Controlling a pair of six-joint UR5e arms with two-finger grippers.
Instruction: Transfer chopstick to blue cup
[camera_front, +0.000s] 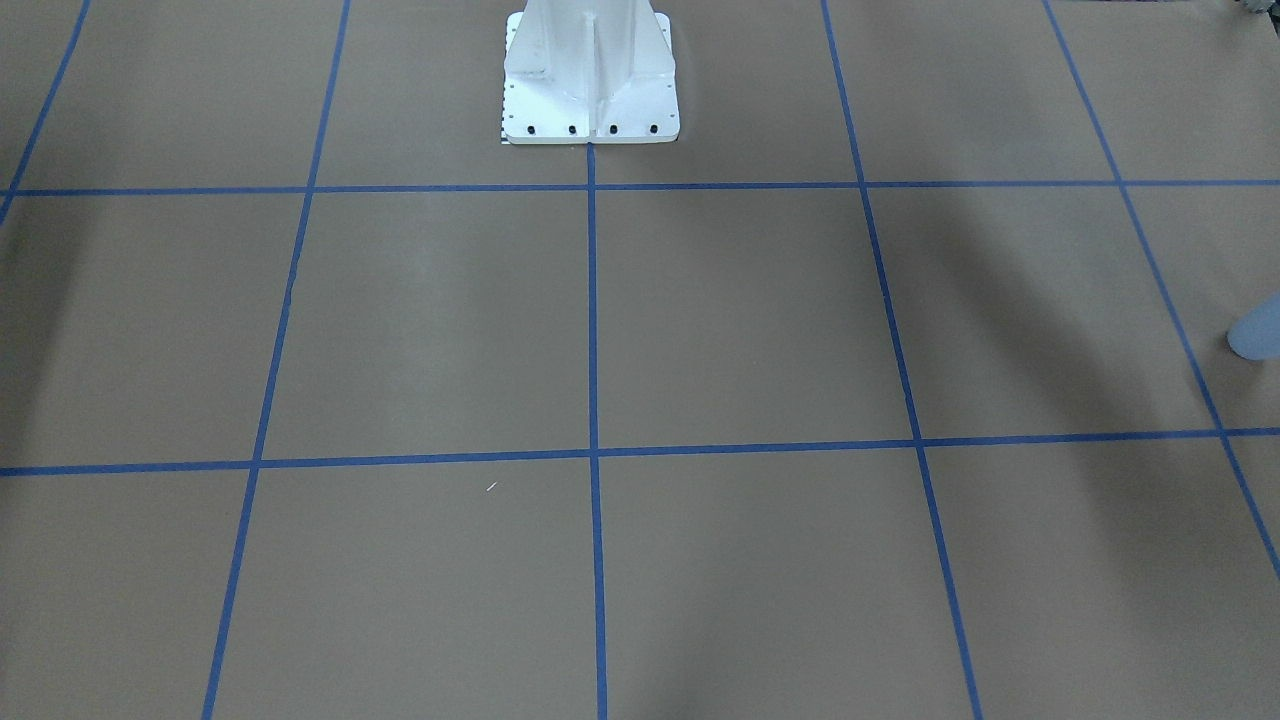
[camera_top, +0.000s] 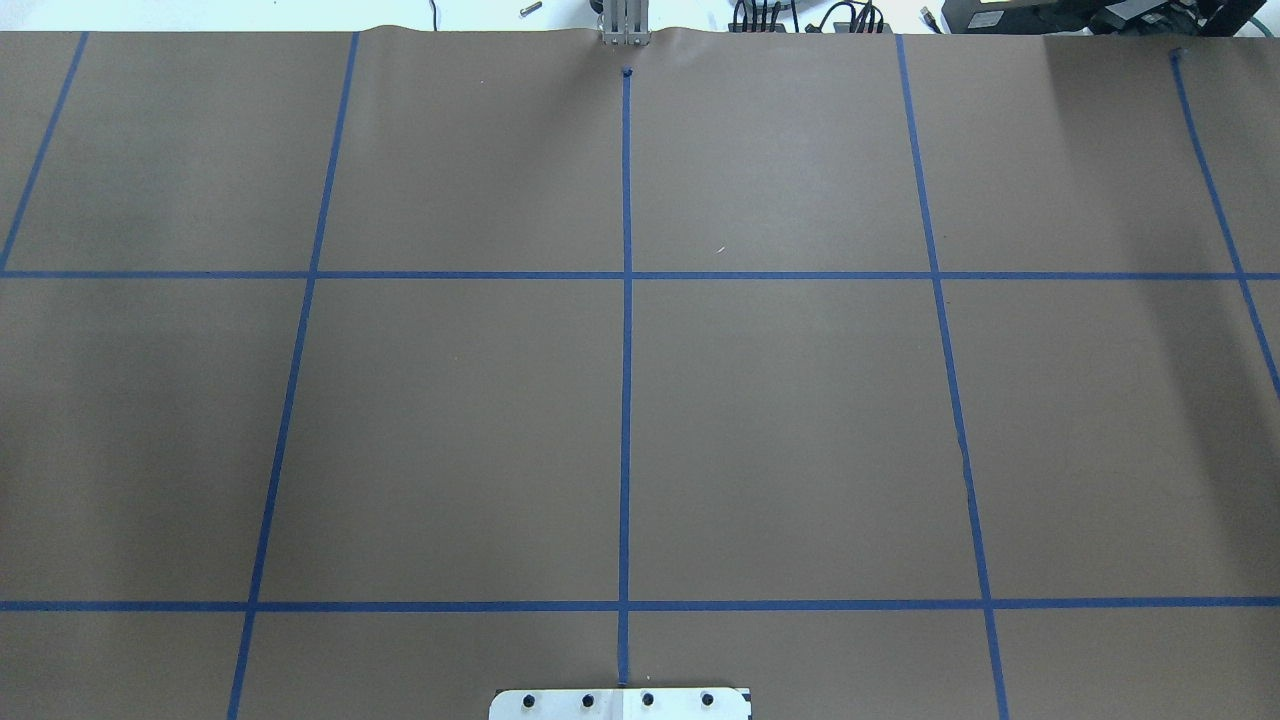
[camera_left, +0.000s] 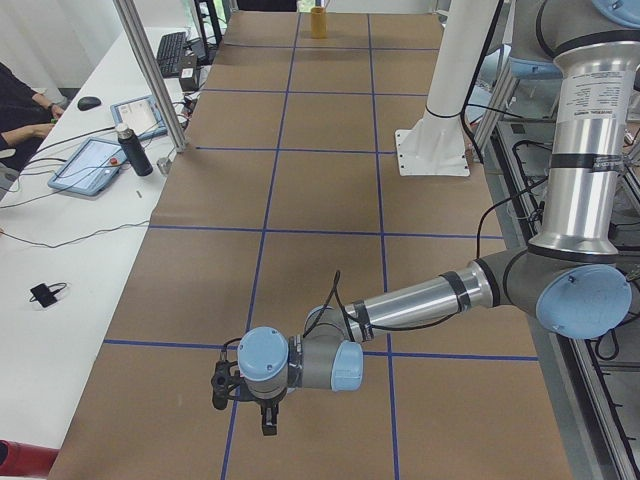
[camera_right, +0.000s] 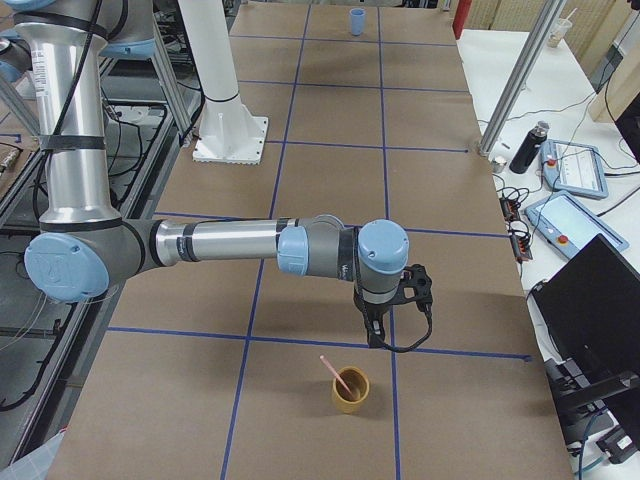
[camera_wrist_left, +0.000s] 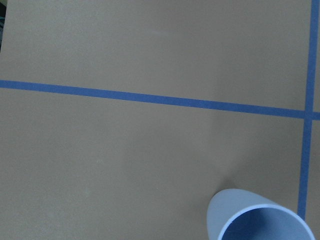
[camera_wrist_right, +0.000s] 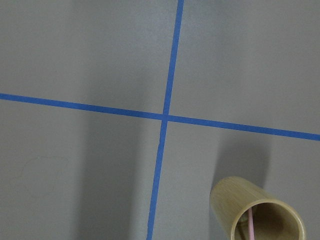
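The pale-pink chopstick (camera_right: 333, 372) stands tilted in a tan bamboo cup (camera_right: 350, 392) near the table's right end. It also shows inside that cup (camera_wrist_right: 235, 200) in the right wrist view (camera_wrist_right: 248, 225). The blue cup (camera_right: 357, 20) stands at the far left end. It shows at the view's edge in the front view (camera_front: 1258, 335) and at the bottom of the left wrist view (camera_wrist_left: 235, 210). My right gripper (camera_right: 418, 285) hovers just beyond the bamboo cup. My left gripper (camera_left: 222, 388) hovers near the left end. Both grippers' jaws are wide open. Both are outside the overhead view.
The robot's white pedestal (camera_front: 590, 80) stands at the table's middle rear. Blue tape lines grid the brown table (camera_top: 800, 420). An operators' bench with tablets (camera_left: 95, 160), a dark bottle (camera_right: 527, 148) and a laptop (camera_right: 590, 300) runs along the side opposite the pedestal.
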